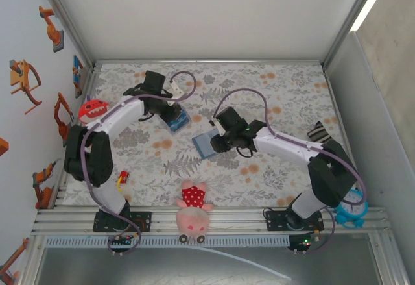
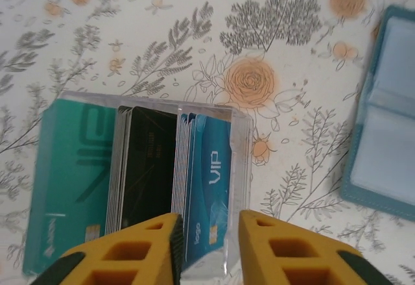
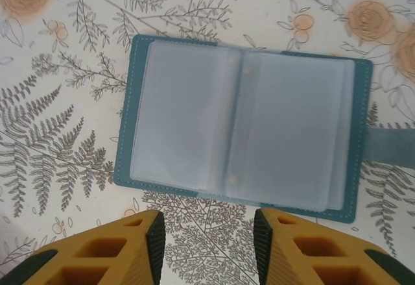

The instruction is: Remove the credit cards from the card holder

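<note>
- Slate-blue card holder (image 3: 243, 126) lies opened flat near the middle of the surface (image 1: 285, 90), clear sleeves facing up. The sleeves look empty to me, so I judge extraction done or nearly done.
- Credit cards (image 2: 130, 174) stand in teal, black and blue stacks inside a clear tray (image 2: 241, 168), left of the surface's middle. It sits near the holder, not touching. Probably parked there to keep them sorted.
- My left gripper (image 2: 207, 223) hangs over the tray's blue end, jaws apart, nothing between them. Reads like a drop-off pose.
- My right gripper (image 3: 209, 223) sits just off one long edge of the holder, jaws apart, no contact. Well placed to pin it flat.
- Risk: a card hidden behind a frosted sleeve; can't rule it out.
</note>
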